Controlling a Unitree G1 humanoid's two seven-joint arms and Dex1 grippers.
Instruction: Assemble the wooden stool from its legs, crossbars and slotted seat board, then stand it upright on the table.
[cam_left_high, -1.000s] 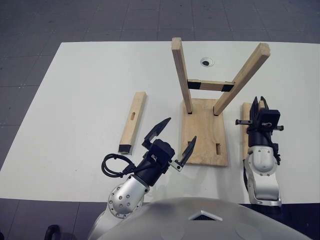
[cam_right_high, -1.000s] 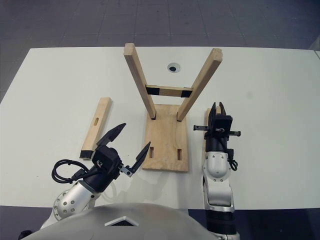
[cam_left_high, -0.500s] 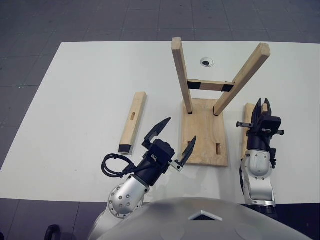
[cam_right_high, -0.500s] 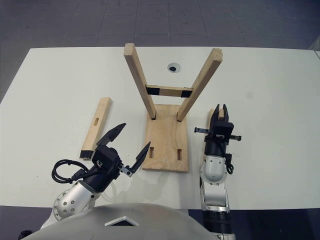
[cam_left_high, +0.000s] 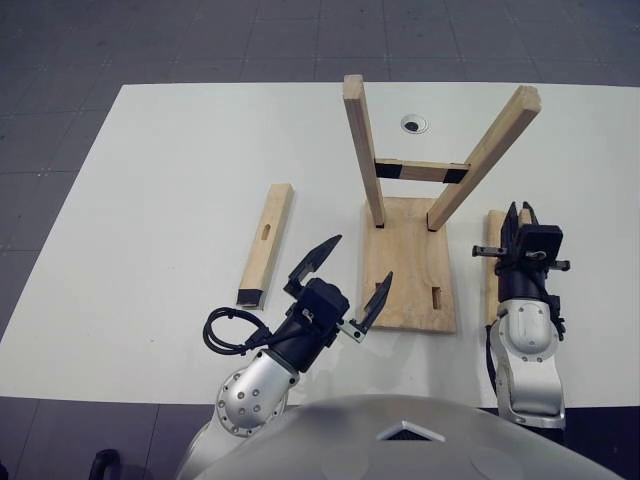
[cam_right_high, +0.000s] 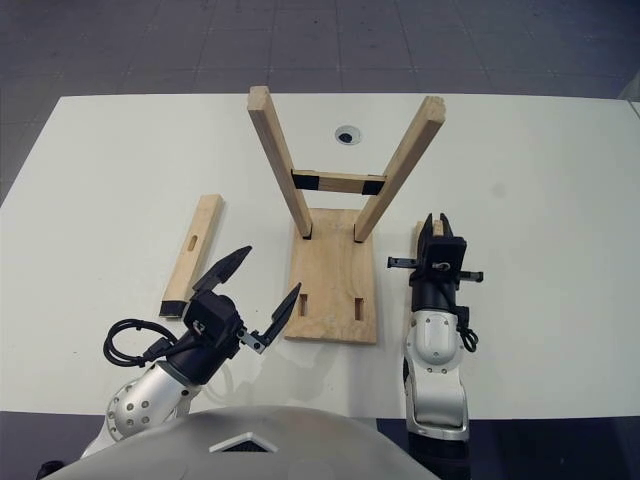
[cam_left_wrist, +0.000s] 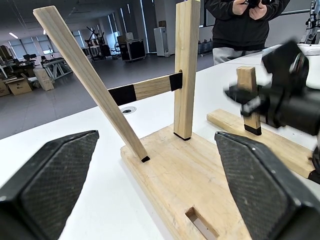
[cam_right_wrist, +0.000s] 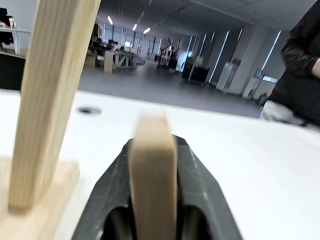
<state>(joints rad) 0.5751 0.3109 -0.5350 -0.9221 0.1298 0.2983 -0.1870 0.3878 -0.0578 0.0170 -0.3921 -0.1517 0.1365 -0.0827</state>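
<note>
Short crossbar (cam_right_wrist: 152, 170), square pale wood, in grip of right pincer (cam_left_high: 520, 212); left pincer (cam_left_high: 362, 260) open.

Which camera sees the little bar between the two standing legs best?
The left wrist view: the crossbar shows close, side-on, black ends meeting both legs. The eye views show it smaller, from above.

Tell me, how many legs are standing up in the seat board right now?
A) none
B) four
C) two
C: two legs stand in the seat board, joined by a crossbar, and the board's two nearer slots are empty.
</note>
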